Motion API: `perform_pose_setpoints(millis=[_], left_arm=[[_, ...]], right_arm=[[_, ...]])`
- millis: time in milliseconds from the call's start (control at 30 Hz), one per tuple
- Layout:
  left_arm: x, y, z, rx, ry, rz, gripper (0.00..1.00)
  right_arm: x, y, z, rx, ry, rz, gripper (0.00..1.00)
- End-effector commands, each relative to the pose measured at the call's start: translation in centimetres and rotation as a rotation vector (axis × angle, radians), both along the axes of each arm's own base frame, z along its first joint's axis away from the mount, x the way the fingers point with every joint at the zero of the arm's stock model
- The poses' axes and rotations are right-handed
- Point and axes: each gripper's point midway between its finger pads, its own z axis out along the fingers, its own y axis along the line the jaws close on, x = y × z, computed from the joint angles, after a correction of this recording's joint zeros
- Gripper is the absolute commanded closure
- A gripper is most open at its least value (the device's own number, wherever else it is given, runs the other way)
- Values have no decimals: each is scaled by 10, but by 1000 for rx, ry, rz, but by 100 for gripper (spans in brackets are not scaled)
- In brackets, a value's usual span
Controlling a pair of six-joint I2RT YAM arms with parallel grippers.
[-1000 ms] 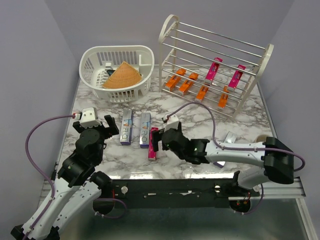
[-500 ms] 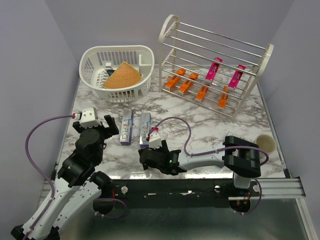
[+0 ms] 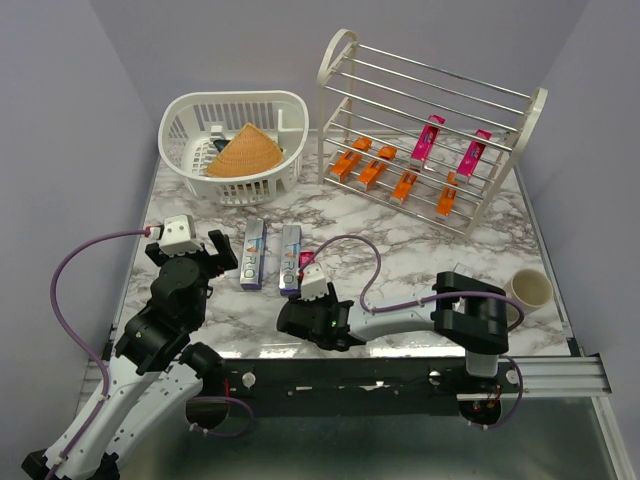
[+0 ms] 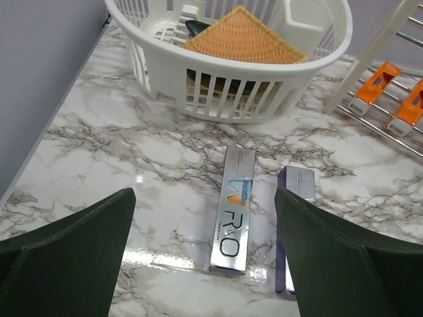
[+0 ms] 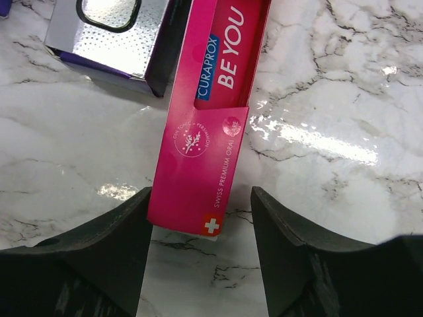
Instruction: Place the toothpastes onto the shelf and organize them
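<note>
Down at the near edge of the bench (image 3: pixel 420 240) lies a magenta carton (image 5: pixel 211 132), flat on the marble, and only the right wrist view shows it properly: "BE YOU" on its face, its end between the fingers of the right tool (image 5: pixel 200 195). The tool sits at a middling gap astride it, one finger up against the carton's edge, a strip of bare marble showing at the other, so no clamp. From above, that tool is buried under its own wrist. Just left of the carton is a silver carton (image 5: pixel 112 33); the top view shows two silver cartons (image 3: pixel 253 255) side by side, lengthwise, a little apart. The left wrist view looks at a slant over that pair, with the left tool (image 4: pixel 203 198) spread wide and holding nothing. Only the overhead camera takes in the whole shelf (image 3: pixel 340 60) at the back right, with four orange cartons (image 3: pixel 372 168) on a low tier and two pink cartons (image 3: pixel 428 138) a tier higher. Back left stands the white basket (image 3: pixel 200 110) holding a woven cone (image 3: pixel 245 150), and a small cup (image 3: pixel 528 288) sits at the bench's right edge.
</note>
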Motion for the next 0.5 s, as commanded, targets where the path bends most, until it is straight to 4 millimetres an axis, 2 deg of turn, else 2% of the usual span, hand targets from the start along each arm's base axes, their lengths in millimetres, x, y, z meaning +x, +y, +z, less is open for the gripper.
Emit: perform_pose_setpoints(millis=[0, 67, 333, 400, 467], left_arm=[[0, 5, 1, 0, -5, 27, 1], [0, 5, 1, 1, -4, 25, 1], [0, 4, 0, 3, 0, 24, 1], [0, 4, -1, 3, 1, 24, 1], [0, 4, -1, 4, 1, 24, 1]], right_arm=[[12, -34, -4, -61, -62, -102, 35], [15, -43, -8, -61, -59, -119, 38], [26, -73, -17, -46, -50, -195, 37], [28, -75, -17, -51, -57, -190, 36], [27, -66, -17, -19, -52, -162, 33]])
